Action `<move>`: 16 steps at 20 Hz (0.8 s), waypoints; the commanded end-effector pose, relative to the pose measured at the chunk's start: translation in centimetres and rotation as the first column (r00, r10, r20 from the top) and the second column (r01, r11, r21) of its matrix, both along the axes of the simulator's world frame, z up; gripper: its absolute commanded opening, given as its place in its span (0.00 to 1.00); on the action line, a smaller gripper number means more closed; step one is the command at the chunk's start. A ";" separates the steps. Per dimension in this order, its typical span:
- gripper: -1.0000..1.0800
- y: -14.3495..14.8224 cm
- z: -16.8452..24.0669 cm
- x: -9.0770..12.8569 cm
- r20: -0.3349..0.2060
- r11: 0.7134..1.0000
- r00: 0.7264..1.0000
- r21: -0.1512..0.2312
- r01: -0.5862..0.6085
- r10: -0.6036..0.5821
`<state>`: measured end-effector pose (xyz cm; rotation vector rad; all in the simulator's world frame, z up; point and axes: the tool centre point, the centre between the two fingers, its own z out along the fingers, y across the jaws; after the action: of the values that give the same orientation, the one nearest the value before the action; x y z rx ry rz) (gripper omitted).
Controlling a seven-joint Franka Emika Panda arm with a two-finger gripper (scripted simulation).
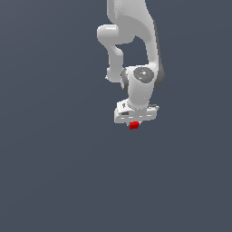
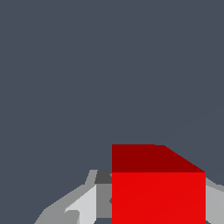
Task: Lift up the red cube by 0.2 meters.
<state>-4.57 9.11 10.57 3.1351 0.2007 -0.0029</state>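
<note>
The red cube is tiny and bright red, and sits right under the white hand of my arm in the exterior view. My gripper is around it, with the fingers mostly hidden behind the hand and the cube. In the wrist view the red cube fills the space between the grey fingers, which lie close against its sides. The gripper is shut on the cube. No shadow or surface edge shows whether the cube rests on the ground or hangs above it.
The white arm comes down from the top of the exterior view. Everything around is a plain dark grey-blue surface with no other objects or edges in sight.
</note>
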 end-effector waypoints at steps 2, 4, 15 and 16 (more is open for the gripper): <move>0.00 0.0 3.6 0.0 0.002 1.000 1.000 0.000 -0.001 0.001; 0.00 0.0 5.4 0.0 0.002 1.000 1.000 0.000 -0.001 0.001; 0.00 0.1 12.1 0.1 0.002 1.000 1.000 0.001 0.000 0.000; 0.00 0.1 12.4 0.1 0.002 1.000 1.000 0.001 0.000 0.000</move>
<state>-4.43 9.17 22.41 3.1357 0.2013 0.0012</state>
